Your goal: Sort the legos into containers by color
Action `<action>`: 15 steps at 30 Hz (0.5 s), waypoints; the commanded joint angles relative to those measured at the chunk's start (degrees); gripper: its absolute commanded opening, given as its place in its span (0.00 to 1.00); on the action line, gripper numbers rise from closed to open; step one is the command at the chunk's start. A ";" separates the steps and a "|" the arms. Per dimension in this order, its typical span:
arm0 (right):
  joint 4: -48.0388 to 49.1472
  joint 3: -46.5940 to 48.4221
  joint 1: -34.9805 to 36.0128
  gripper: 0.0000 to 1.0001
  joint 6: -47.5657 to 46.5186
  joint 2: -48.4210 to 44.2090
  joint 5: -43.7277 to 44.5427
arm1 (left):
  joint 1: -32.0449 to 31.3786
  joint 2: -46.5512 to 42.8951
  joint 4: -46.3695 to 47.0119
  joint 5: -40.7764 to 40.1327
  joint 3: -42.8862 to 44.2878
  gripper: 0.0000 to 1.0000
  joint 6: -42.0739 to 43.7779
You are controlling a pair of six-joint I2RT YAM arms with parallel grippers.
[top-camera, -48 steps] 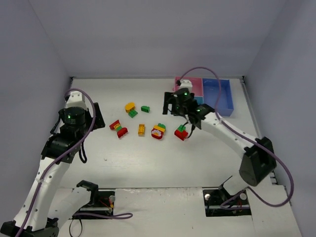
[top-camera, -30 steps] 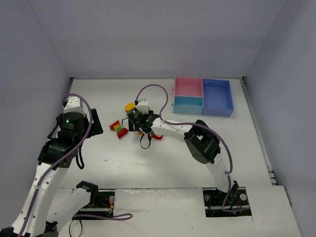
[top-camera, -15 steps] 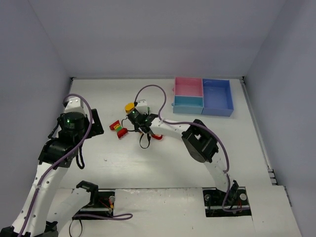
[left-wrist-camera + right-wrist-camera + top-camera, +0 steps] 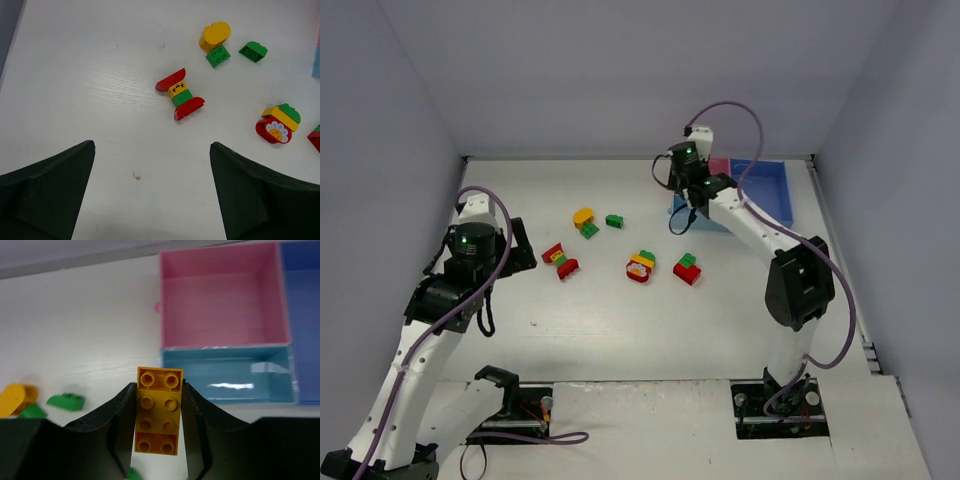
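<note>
White bench (image 4: 620, 330) spread wide, and over at its far right sit the joined trays: the medium blue tray (image 4: 305, 315) is the biggest, then the pink tray (image 4: 222, 300), then the light blue tray (image 4: 225, 375). The right fingers (image 4: 122, 415) are clamped tight on a yellow-orange brick (image 4: 159, 410), held up over the bench just beside the light blue tray's corner. The left fingers (image 4: 55, 185) are spread wide with nothing in them, hanging over the bench. Just ahead of them lies a red-yellow-green clump (image 4: 180, 95). Beyond it are a yellow-and-green pair (image 4: 215, 42) and a lone green brick (image 4: 253, 51).
</note>
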 commanded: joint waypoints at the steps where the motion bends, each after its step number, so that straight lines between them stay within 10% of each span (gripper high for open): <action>1: 2.51 2.55 -4.79 0.00 -4.76 -0.76 -1.98 | -0.10 0.46 3.30 0.49 0.82 0.91 -0.61; 15: 3.83 2.13 -11.57 0.00 -3.36 3.81 -2.87 | -0.01 0.19 2.86 0.67 -0.32 0.91 -1.05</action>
